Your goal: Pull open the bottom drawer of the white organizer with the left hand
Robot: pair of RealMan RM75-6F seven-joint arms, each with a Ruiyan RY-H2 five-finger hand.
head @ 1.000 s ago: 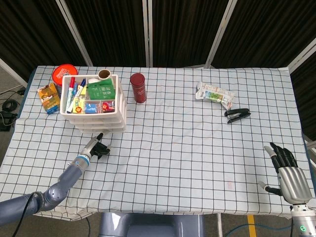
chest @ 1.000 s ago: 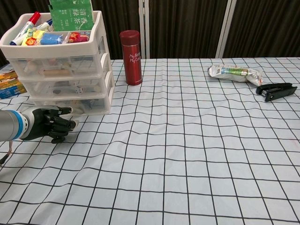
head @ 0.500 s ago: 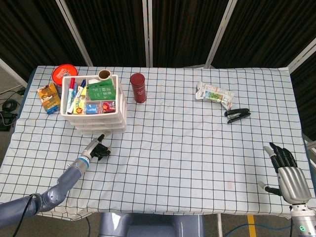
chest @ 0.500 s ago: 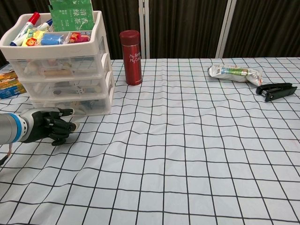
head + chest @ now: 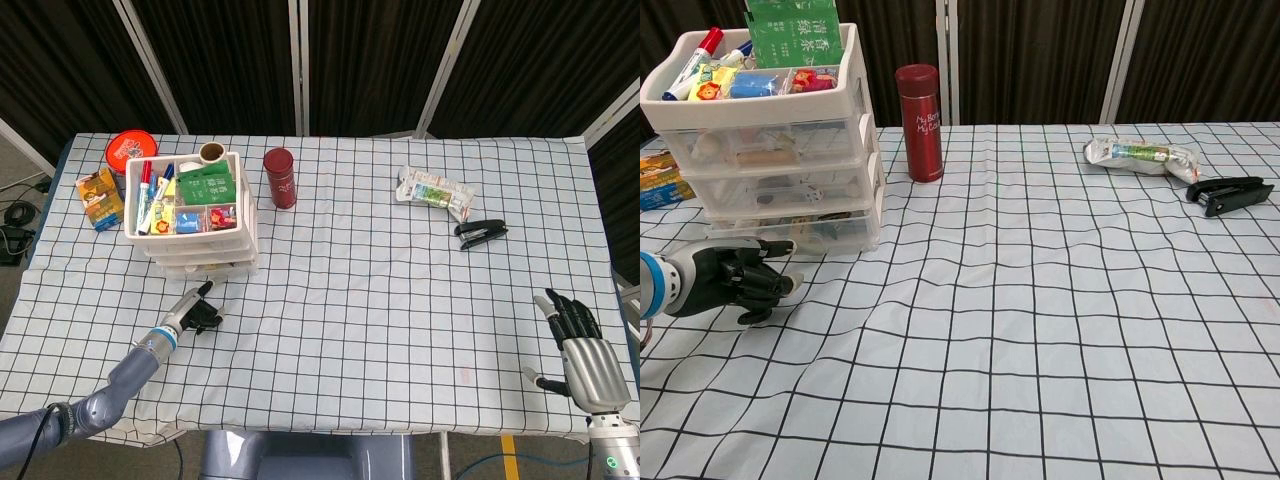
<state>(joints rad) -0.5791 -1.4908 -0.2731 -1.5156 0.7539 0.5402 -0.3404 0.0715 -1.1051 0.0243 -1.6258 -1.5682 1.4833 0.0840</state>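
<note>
Chest view is showing the left hand lying low on the checked desk, its dark fingers curling inward with nothing between them and one finger pointing toward the white organizer. The organizer is standing just above and behind that hand, and its bottom drawer is sitting slightly forward of the two above, close to the fingertips, though I cannot tell whether they are touching. Pens and green packets are filling the top tray. Right of the hand, a red bottle is standing upright; further right a wrapped packet and a black stapler are lying. In the head view the right hand is hovering far right, fingers spreading, holding nothing.
</note>
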